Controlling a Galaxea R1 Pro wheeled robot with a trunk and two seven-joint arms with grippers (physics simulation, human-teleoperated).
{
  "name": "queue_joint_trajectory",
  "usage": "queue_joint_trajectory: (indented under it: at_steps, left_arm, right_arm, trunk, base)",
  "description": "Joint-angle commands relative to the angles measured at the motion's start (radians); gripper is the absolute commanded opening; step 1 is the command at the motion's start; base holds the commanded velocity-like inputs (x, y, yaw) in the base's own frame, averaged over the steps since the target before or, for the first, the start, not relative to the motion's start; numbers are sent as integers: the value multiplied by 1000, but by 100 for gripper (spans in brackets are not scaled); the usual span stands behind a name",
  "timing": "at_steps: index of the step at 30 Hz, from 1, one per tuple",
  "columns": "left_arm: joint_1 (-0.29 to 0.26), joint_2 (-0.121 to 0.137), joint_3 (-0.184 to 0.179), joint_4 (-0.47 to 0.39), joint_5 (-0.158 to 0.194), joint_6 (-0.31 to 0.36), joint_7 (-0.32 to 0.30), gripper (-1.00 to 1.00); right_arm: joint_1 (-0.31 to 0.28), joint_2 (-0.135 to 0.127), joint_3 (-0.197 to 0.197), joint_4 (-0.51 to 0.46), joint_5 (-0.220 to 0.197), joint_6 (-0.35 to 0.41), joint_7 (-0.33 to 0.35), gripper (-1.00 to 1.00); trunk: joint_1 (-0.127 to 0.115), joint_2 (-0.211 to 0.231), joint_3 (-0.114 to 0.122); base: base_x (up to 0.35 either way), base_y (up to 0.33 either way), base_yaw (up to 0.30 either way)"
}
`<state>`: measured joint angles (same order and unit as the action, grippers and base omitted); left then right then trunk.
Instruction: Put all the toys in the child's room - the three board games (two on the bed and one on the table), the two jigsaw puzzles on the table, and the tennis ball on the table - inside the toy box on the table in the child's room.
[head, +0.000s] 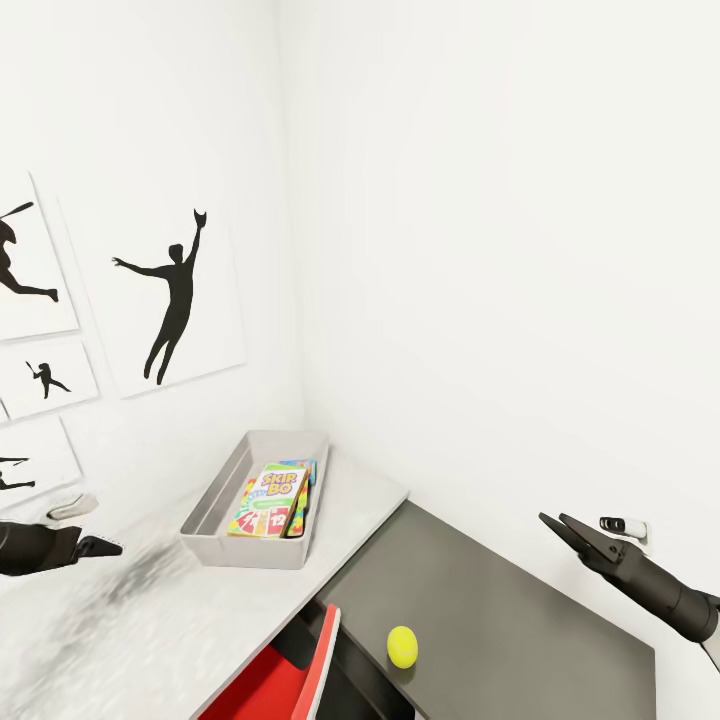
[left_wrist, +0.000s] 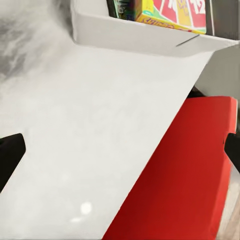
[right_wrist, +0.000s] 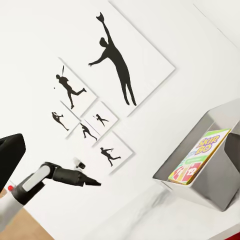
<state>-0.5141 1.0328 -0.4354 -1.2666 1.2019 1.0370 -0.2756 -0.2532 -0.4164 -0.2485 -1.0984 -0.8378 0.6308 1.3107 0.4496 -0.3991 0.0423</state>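
Fuzzy round tennis ball (head: 402, 646) on smooth dark cabinet (head: 520, 610)

Both arms are looking matte black, tapering down into slim pointed fingers. The left gripper (head: 100, 546) is wearing a pale grey-white sleeve just behind its black fingers, with a tiny red spot further back. The right gripper (head: 560, 527) is carrying a small white block beside its wrist.
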Motion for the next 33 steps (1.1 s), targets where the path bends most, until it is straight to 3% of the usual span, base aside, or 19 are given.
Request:
queue_joint_trajectory:
  at_steps: [1,6,7,10,14,25,28,33]
  left_arm:
    - [-3,-4,-6,26,-18,-7,-26,100]
    - [-2,-68,-4,150,-51,-60,-116,100]
    - [-2,-95,1,184,-56,-78,-143,100]
    - [-2,-134,25,250,-62,-107,-183,100]
    - [-2,-161,57,311,-64,-142,-205,100]
    - [-2,-192,74,376,-62,-174,-216,100]
    - [-1,-195,74,399,-60,-175,-219,100]
    - [-2,-209,75,450,-62,-182,-244,100]
  right_arm:
    - [0,0,0,0,-4,9,1,100]
    - [0,0,0,0,-3,9,1,100]
    - [0,1,0,-1,-3,8,1,100]
    - [0,2,0,-1,-3,8,0,100]
    - [0,2,1,-1,-2,7,-4,100]
    - [0,6,10,-9,11,8,-45,100]
    - [0,8,11,-11,41,8,-62,100]
    - [0,17,10,-26,128,9,-93,100]
  trunk:
    - [0,-1,0]
    - [0,-1,0]
    - [0,-1,0]
    - [0,-1,0]
    - [0,-1,0]
    - [0,-1,0]
    - [0,-1,0]
    - [0,-1,0]
  base:
    - [0,0,0]
    - [0,0,0]
    - [0,0,0]
    - [0,0,0]
    - [0,0,0]
    - [0,0,0]
    - [0,0,0]
    - [0,0,0]
